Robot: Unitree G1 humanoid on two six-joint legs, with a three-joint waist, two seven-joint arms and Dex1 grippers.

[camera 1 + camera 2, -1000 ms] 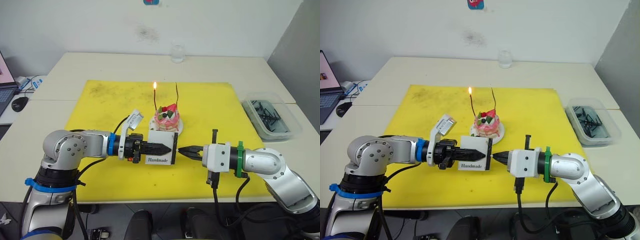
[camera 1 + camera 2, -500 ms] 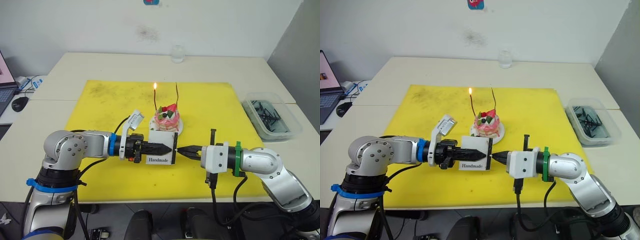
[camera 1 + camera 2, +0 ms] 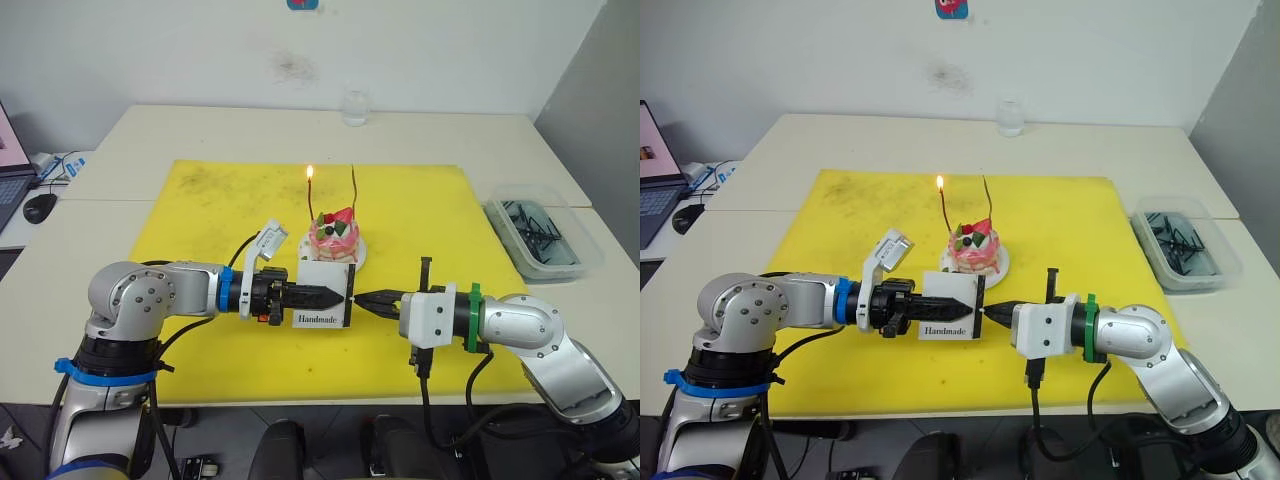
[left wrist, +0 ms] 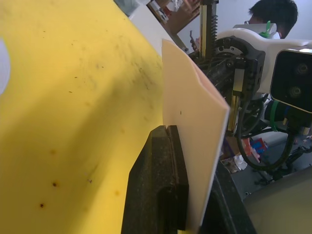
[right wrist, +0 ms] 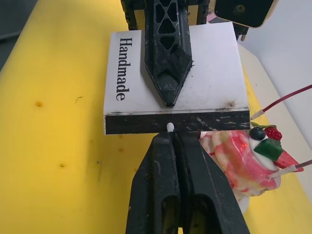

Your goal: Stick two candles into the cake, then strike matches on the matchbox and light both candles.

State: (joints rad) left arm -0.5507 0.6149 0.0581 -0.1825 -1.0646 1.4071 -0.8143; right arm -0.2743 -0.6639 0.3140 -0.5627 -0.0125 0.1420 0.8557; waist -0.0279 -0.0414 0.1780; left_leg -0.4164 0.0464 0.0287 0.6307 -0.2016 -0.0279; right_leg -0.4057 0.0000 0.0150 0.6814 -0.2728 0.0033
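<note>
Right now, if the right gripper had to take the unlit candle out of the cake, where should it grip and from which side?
Probably the bare middle of the unlit candle, above the cake. It's a thin, nearly upright wire, so pinch it across from the robot's right; the lit candle stands on the left. The right gripper would first have to release the match.

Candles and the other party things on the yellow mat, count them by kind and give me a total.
Candles: 2, one lit, one unlit
Cake: 1
Matchbox: 1
Match: 1
Total: 5
</note>
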